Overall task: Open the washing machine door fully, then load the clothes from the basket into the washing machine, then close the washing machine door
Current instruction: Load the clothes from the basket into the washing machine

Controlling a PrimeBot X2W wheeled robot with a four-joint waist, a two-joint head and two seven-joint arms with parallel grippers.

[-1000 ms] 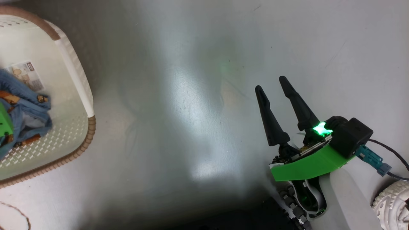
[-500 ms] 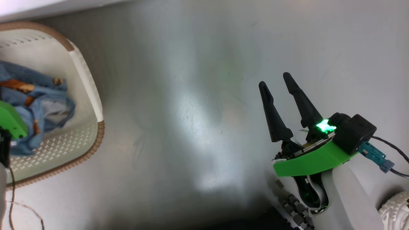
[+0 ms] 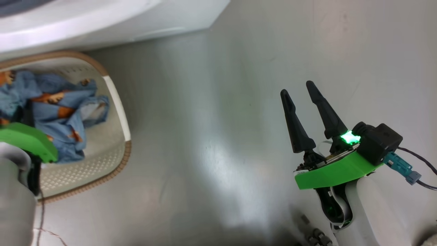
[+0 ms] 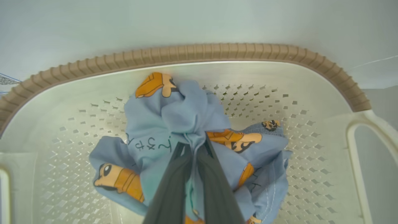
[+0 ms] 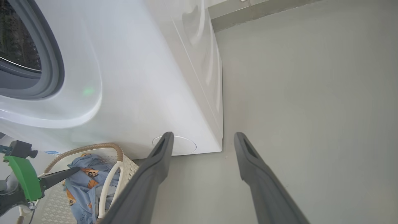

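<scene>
- Left pincer (image 4: pixel 193 143) — pressed together on the clothes (image 4: pixel 174 115), a bundle inside the basket (image 4: pixel 217 51).
- Right pincer (image 3: pixel 297 89) — spread, empty, over the floor (image 3: pixel 211 119), well apart from the basket.
- Washing machine (image 5: pixel 140 77) — white, just beside the basket.

The right gripper (image 3: pixel 297 88) has two long, tapered matte-black fingers set on a bright green plastic bracket (image 3: pixel 333 172), beside a boxy black camera housing (image 3: pixel 379 143) with a glowing green light (image 3: pixel 349 137). A teal plug (image 3: pixel 397 164) with a thin black cable (image 3: pixel 421 160) leaves that housing, and below is a smooth white forearm (image 3: pixel 375 212). A matching green bracket (image 3: pixel 29 140) tops the pale grey left forearm (image 3: pixel 13 201).
</scene>
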